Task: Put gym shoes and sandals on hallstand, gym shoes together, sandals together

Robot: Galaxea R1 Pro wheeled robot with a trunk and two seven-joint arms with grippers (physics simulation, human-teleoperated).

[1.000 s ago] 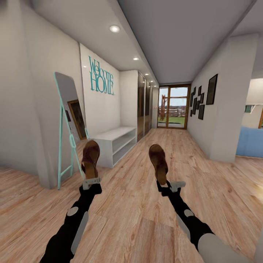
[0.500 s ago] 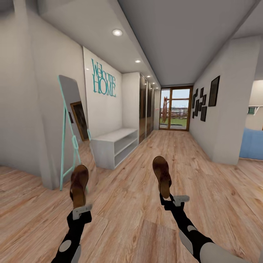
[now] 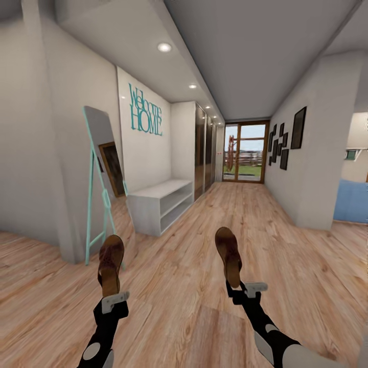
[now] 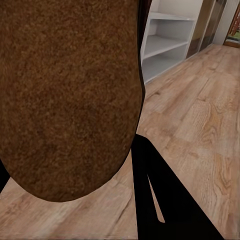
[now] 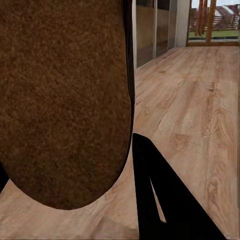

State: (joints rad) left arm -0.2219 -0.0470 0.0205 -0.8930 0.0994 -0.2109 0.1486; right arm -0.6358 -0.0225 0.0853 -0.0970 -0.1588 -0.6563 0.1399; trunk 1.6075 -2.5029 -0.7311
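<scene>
Nearest to the camera, in the head view, the left gripper (image 3: pixel 113 300) is clenched on the heel end of a brown leather flip-flop sandal (image 3: pixel 111 263), which stands up from the fingers with its toe pointing away along the corridor. The right gripper (image 3: pixel 244 289) grasps the heel of the second brown leather sandal (image 3: pixel 228 254) in the same way, and this one also points forward. The two sandals are well apart from each other, one on each arm, and both are lifted above the light brown wood-grain plank floor (image 3: pixel 184 286), not touching it.

In the left wrist view the rough brown sole of the sandal (image 4: pixel 67 95) covers most of the picture, with one dark finger (image 4: pixel 155 200) beside it. In the right wrist view it is the same: the brown sole (image 5: pixel 62 100) and one dark finger (image 5: pixel 155 200) beside it.

A little farther, at the left wall, a tall standing mirror with a turquoise frame (image 3: pixel 99 179) leans against the wall. Just behind it is the wide, low light-grey shoe rack (image 3: pixel 159 203) with a flat top and two long open shelves; the left wrist view shows the shelves (image 4: pixel 167 42) too. On the wall above the rack are turquoise letters "Welcome HOME" (image 3: pixel 145 110). On the right wall hang several dark picture frames (image 3: pixel 283 140). At the far end of the corridor there is a glass door with a brown wooden frame (image 3: pixel 244 151)
</scene>
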